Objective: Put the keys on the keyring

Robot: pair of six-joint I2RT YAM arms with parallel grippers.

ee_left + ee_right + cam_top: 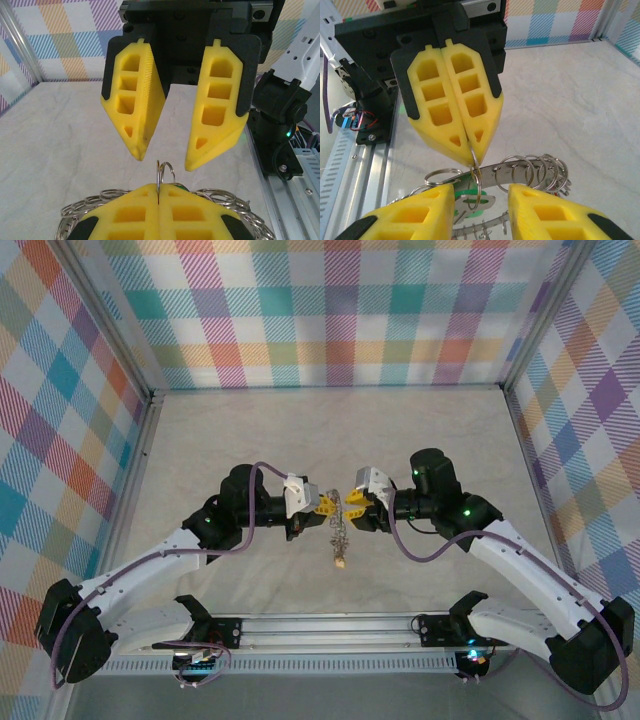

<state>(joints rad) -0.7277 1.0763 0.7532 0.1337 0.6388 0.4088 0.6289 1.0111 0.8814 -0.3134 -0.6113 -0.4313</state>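
Observation:
My left gripper (328,506) is shut, its yellow fingertips (471,159) pinching a small split ring (167,172). That ring carries a silvery key with a green tag (470,200). The keyring (512,169) is a wide, thin metal band just behind it, strung with several small rings (542,170). Whether the pinched ring is threaded on the band I cannot tell. My right gripper (481,192) is open, facing the left one tip to tip, its fingers either side of the key and touching nothing. In the top view the bunch of keys (340,532) hangs below both grippers above the table.
The pale table (330,430) has plaid walls on three sides. A metal rail (330,625) carrying both arm bases runs along the near edge. The right arm's base (280,115) stands close at the right of the left wrist view.

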